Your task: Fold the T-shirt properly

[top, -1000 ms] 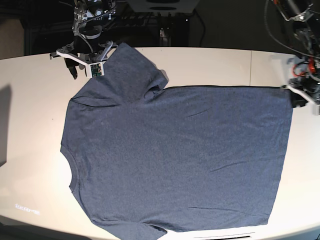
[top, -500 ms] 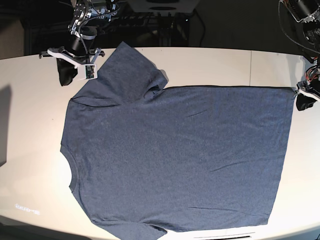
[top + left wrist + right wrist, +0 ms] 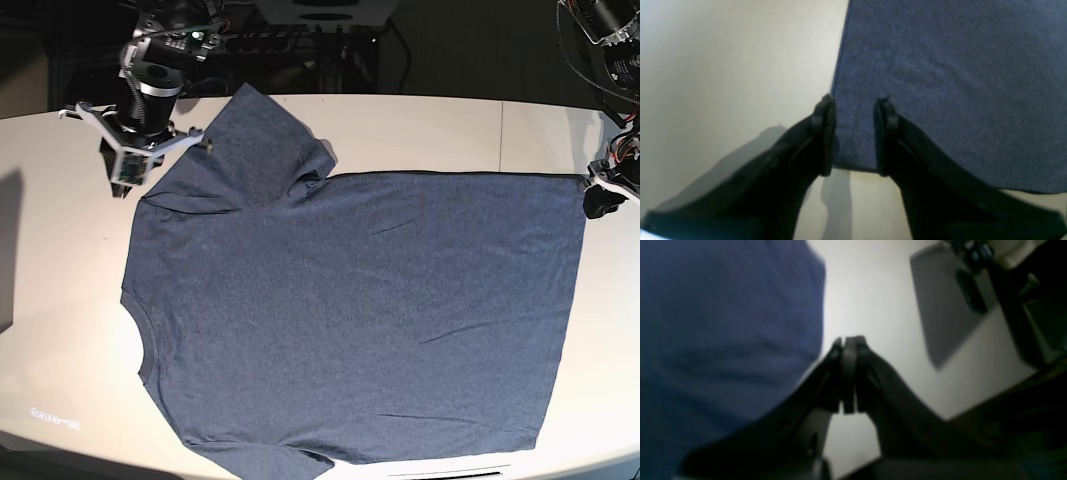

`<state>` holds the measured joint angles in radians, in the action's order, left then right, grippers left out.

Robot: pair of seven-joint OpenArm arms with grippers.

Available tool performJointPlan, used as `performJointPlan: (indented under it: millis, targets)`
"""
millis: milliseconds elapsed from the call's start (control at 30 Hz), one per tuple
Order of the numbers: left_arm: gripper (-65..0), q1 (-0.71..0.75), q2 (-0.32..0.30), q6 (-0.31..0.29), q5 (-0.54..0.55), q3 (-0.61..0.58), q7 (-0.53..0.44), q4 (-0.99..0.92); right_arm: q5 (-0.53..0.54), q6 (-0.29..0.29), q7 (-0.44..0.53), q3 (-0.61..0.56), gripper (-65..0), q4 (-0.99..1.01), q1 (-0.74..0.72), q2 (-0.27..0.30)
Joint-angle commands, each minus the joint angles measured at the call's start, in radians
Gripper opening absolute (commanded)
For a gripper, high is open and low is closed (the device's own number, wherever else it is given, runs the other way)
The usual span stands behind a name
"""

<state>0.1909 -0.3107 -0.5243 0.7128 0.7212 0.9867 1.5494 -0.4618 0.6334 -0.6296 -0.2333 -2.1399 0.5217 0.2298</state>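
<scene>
The slate-blue T-shirt (image 3: 350, 310) lies flat on the white table (image 3: 60, 260), collar to the left and hem to the right. One sleeve (image 3: 265, 135) points to the back. My left gripper (image 3: 597, 200) is at the far hem corner. In the left wrist view it (image 3: 855, 103) is open, its fingers (image 3: 825, 133) standing either side of the shirt's corner (image 3: 853, 146). My right gripper (image 3: 125, 160) hovers over bare table just left of the back sleeve. In the right wrist view it (image 3: 848, 343) is shut with nothing seen in it, the shirt (image 3: 723, 323) beside it.
Dark equipment and cables (image 3: 300, 40) stand behind the table's back edge. The shirt's near sleeve (image 3: 270, 462) reaches the table's front edge. A seam (image 3: 501, 130) crosses the table at the back right.
My right gripper has moved left and toward the front, off the back sleeve's edge, and turned. My left gripper shifted slightly at the hem corner. The shirt has not moved.
</scene>
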Motion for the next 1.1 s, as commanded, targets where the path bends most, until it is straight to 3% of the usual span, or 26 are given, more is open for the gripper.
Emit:
performJointPlan:
  millis: [0,133,367,533,700,800,867,1067]
  targets:
    - [-42.6,-0.005,-0.019,0.008,0.017,0.006,-0.018,0.014,0.012,-0.023,0.026,0.002,-65.0,-0.049,0.003,0.002]
    - [-42.6,-0.005,-0.019,0.008,0.016,0.006,-0.018,0.014,0.149,-0.159,0.031,0.002,-65.0,-0.095,0.008,0.002]
    - [-42.6,-0.005,-0.019,0.008,0.016,0.006,-0.018,0.014,0.406,-0.555,0.031,0.046,-65.0,-0.059,0.008,0.000]
    - [-42.6,-0.005,-0.019,0.007,0.015,0.006,-0.017,0.014,0.660,-0.872,0.031,0.203,-65.0,0.039,0.023,-0.001]
    - [-42.6,-0.002,-0.019,0.007,0.016,0.006,-0.016,0.014,0.940,-1.094,0.014,0.420,-65.0,0.133,0.024,-0.009]
    - [-42.6,-0.002,-0.019,0.007,0.016,0.006,-0.014,0.014,1.131,-1.156,-0.033,0.556,-65.0,0.139,0.023,-0.045]
    - [-42.6,-0.002,-0.019,0.007,0.016,0.006,-0.013,0.014,1.219,-1.157,-0.030,0.636,-65.0,0.139,0.021,-0.072]
    - [-42.6,-0.002,-0.019,0.007,0.016,0.006,-0.009,0.014,1.182,-1.157,-0.003,0.839,-65.0,0.138,0.019,-0.162]
